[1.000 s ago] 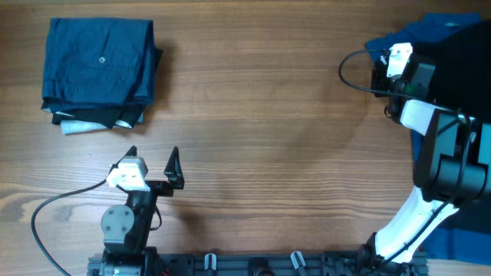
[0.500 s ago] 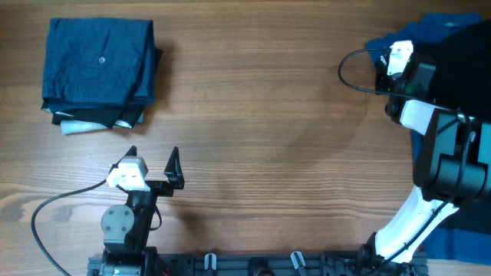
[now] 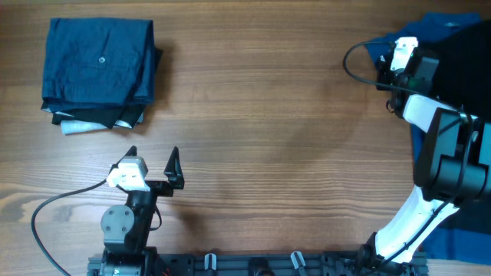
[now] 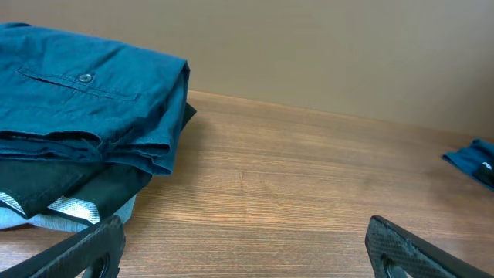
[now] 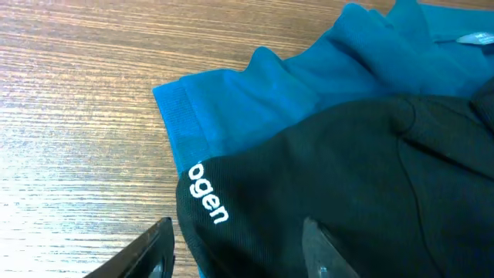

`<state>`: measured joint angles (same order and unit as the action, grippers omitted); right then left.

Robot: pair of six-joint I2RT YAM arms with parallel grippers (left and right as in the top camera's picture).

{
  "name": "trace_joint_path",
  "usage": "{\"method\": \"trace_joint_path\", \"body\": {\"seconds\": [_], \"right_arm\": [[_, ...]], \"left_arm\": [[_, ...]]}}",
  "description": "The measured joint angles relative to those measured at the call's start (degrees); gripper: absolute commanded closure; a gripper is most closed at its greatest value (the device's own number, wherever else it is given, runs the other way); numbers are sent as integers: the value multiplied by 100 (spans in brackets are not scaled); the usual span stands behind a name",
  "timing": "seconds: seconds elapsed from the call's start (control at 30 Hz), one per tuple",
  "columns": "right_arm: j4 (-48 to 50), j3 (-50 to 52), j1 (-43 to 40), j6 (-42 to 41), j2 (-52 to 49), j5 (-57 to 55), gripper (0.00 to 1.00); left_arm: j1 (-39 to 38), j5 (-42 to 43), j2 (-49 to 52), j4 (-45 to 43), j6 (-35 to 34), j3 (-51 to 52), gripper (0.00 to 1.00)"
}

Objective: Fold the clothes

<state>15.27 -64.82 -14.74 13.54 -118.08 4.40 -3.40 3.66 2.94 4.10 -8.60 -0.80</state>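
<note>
Right wrist view: the right hand (image 5: 238,232) has its fingers about half open, pinching nothing, poised low over the edge of the black shirt (image 5: 347,177), just beside its white lettering (image 5: 207,193). Whether the fingertips touch the cloth I cannot tell. Under the shirt lies a blue garment (image 5: 309,77), its hem poking out to the left onto the bare surface (image 3: 261,115). This loose pile sits at the far right.

The step looks like taking hold of the black shirt to bring it out for folding. To do it well, I would bite the black hem only, close to the lettering, keeping the lower finger above the blue layer so both do not come along, then drag left toward open wood.

The left hand (image 3: 153,157) rests near left, fingers spread and empty, facing the folded stack (image 3: 98,70) at the far left.
</note>
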Motion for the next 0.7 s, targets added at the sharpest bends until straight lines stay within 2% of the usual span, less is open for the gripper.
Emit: {"method": "trace_joint_path", "body": {"seconds": [0.1, 0.13, 0.2, 0.23, 0.37, 0.6, 0.7], "right_arm": [[-4, -7, 0, -31, 0, 15, 46], [4, -7, 0, -46, 0, 26, 49], [68, -20, 0, -61, -63, 35, 62], [116, -28, 0, -85, -111, 35, 66], [334, -39, -11, -136, -463, 48, 96], [446, -48, -42, -149, -457, 52, 96], [212, -46, -42, -149, -208, 52, 96]], "left_arm": [[0, 0, 0, 0, 0, 0, 0], [0, 0, 0, 0, 0, 0, 0], [0, 0, 0, 0, 0, 0, 0], [0, 0, 0, 0, 0, 0, 0], [0, 0, 0, 0, 0, 0, 0], [0, 0, -2, 0, 0, 0, 0], [0, 0, -2, 0, 0, 0, 0]]}}
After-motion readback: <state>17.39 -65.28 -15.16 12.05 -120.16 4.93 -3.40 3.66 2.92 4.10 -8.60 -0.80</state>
